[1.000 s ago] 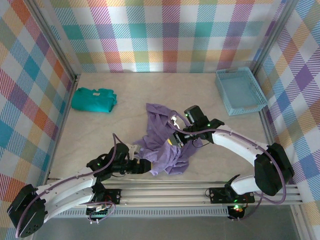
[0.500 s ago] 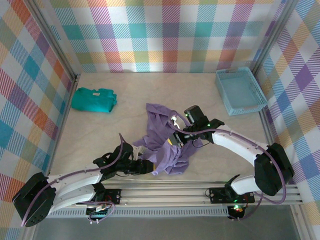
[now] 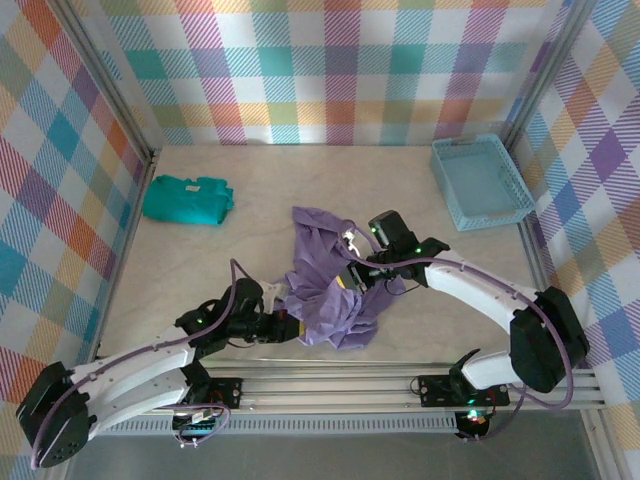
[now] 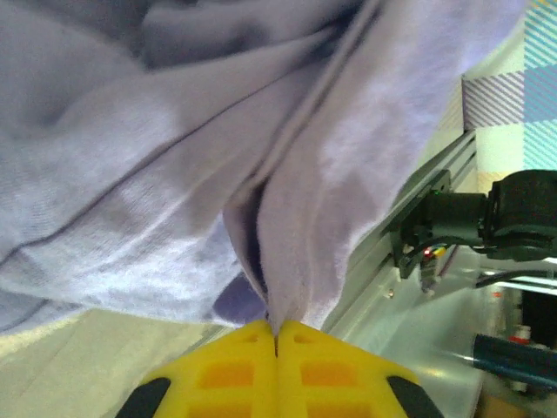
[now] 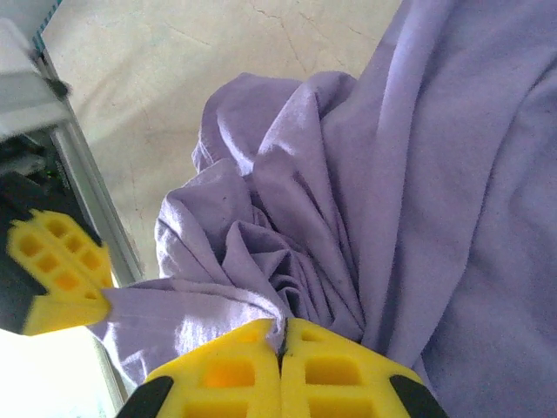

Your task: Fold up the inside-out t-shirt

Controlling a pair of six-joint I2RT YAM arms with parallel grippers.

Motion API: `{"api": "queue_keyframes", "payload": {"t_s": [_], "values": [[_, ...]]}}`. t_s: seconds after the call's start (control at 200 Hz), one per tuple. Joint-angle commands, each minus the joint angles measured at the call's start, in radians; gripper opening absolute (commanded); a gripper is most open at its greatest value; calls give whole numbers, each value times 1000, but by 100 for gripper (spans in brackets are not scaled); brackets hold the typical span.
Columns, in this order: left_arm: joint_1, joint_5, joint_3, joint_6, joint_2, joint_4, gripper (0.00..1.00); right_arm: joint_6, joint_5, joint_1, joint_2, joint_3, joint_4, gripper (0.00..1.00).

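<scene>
At the left pincer [image 4: 277, 335]: shut, yellow fingers [image 4: 235, 370] pressed flat together, a ridge of the inside-out t-shirt [image 4: 174, 157] nipped between them. At the right pincer [image 5: 281, 335]: shut likewise, pinching a bunched gather of the same lavender cloth where many creases meet. Seen from above, lies crumpled in a heap at the near middle of the table [image 3: 300, 180], close to the front rail, caught by both grips.

In the far right corner, a pale blue basket [image 3: 447, 195]: open top, lattice floor in plain sight, well apart from the shirt. Toward the far left corner, a folded teal garment [image 3: 187, 198]: flat on the tabletop, outside any container.

Left arm: stretched low from its base at the near left, reaching rightward, wrist near the table at the heap's near left edge. Right arm: arched up from the near right base, forearm running leftward, wrist held up above the heap's right side.
</scene>
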Motion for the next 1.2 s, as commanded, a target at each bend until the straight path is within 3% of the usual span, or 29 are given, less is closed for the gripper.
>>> {"api": "queue_keyframes", "payload": {"t_s": [0.0, 0.155, 0.28, 0.35, 0.43, 0.575, 0.805, 1.045, 1.105, 1.195], "values": [[-4, -150, 148, 130, -60, -208, 0, 76, 21, -12, -61, 40, 33, 0], [29, -503, 458, 362, -49, -392, 0, 160, 45, -1, -69, 128, 125, 1], [92, -778, 666, 490, 17, -483, 0, 69, 32, 69, -31, 215, 81, 22], [133, -883, 735, 536, 44, -512, 0, 29, 105, 58, -56, 193, 44, 35], [181, -911, 767, 582, 58, -509, 0, 65, 201, -6, -110, 103, 66, 45], [251, -894, 795, 622, 68, -512, 0, 109, 511, -58, -33, 59, -56, 51], [322, -815, 801, 630, 70, -518, 0, -6, 581, -60, 253, 190, -165, 53], [344, -775, 779, 629, 63, -513, 0, -68, 691, -60, 388, 270, -222, 59], [349, -766, 779, 631, 65, -509, 0, -75, 695, -60, 422, 287, -241, 54], [358, -764, 786, 628, 65, -512, 0, -75, 683, -60, 439, 297, -258, 34]]}}
